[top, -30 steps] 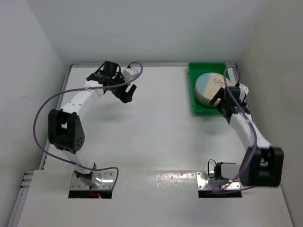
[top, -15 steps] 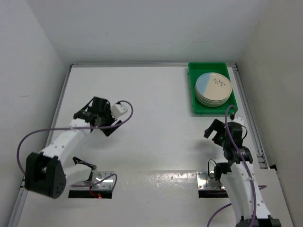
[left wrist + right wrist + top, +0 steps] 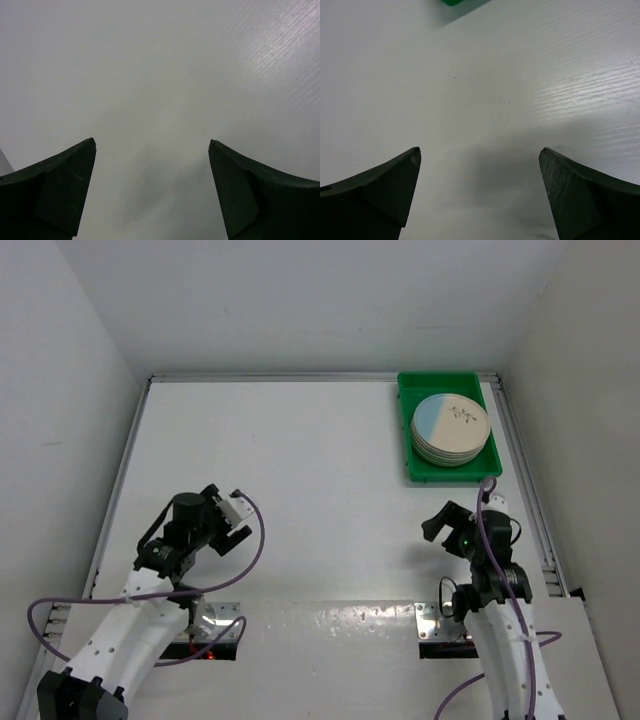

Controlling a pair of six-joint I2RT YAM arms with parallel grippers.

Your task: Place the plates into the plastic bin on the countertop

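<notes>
A stack of cream plates (image 3: 451,428), the top one with a blue segment and a dark sprig, sits inside the green plastic bin (image 3: 410,430) at the back right of the white countertop (image 3: 320,470). My left gripper (image 3: 222,525) is open and empty, low at the near left; its wrist view (image 3: 151,145) shows only bare surface between the jaws. My right gripper (image 3: 440,530) is open and empty at the near right, well in front of the bin. A corner of the bin (image 3: 457,2) shows at the top of the right wrist view (image 3: 480,150).
Thin metal rails (image 3: 525,480) run along the countertop's right, left and back edges. White walls enclose the area on three sides. The arm bases sit on metal plates (image 3: 440,620) at the near edge, with purple cables looping beside them.
Both arms have drawn back toward their bases. The right gripper left the bin and the plate stack; the left gripper came from the back left to the near left.
</notes>
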